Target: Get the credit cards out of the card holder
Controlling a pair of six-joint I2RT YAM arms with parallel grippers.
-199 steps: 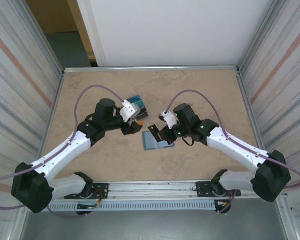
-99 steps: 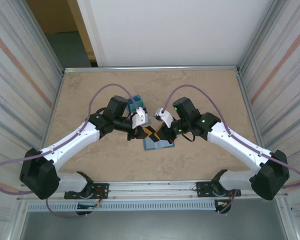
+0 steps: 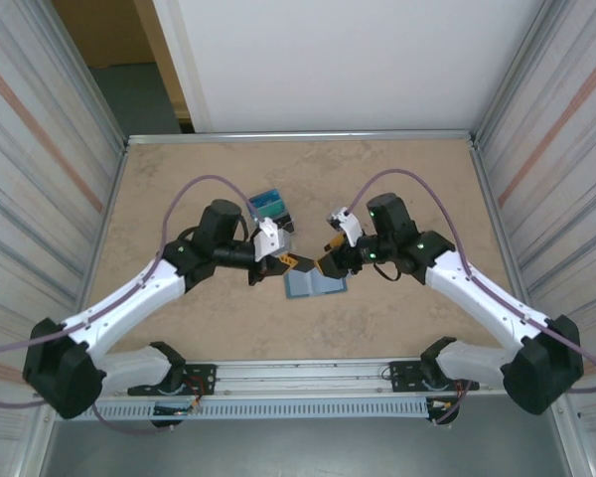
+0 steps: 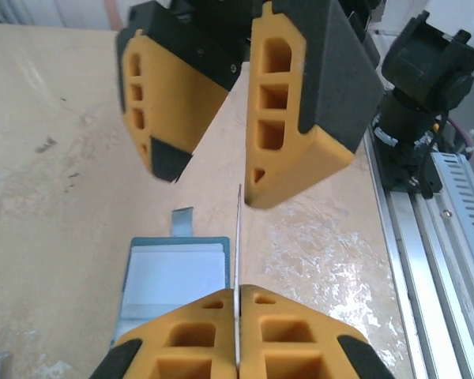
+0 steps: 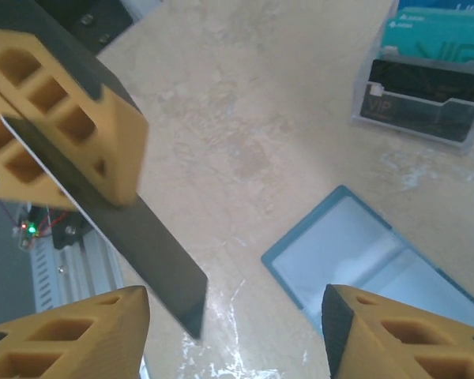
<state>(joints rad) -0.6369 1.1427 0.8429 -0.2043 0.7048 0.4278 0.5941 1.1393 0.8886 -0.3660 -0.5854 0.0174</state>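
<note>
Right now your left gripper [image 4: 237, 296] is clamped tight on a single card [image 4: 238, 237], with its two orange fingers pressed together and the card's thin edge standing upright between them. From the right wrist camera the card [image 5: 134, 237] looks dark with a pale edge. It juts out from those fingers at a slant above the counter [image 5: 245, 103], with its free corner in the air.

Your right gripper [image 5: 235, 298] stands open, with a wide gap between its fingers and nothing held. In the left wrist view the card's far end points into that gap, close under the tip of one finger [image 4: 300, 103]. You cannot tell from that angle whether they touch. In the right wrist view the card's corner hangs between the right fingertips, nearer the left-hand one, with space around it.

Look for the card holder [image 3: 313, 285] flat on the counter, just below and between the two grippers in the overhead view. It lies spread open, a teal-blue frame around pale grey-blue panels [image 5: 371, 260]. It is apart from the held card, and neither gripper is on it.

Farther back, beside your left arm's wrist, a small card stand [image 3: 271, 209] sits upright on the counter, well apart from the card holder. Its front is black and the tiers behind show teal [image 5: 423, 79].
</note>
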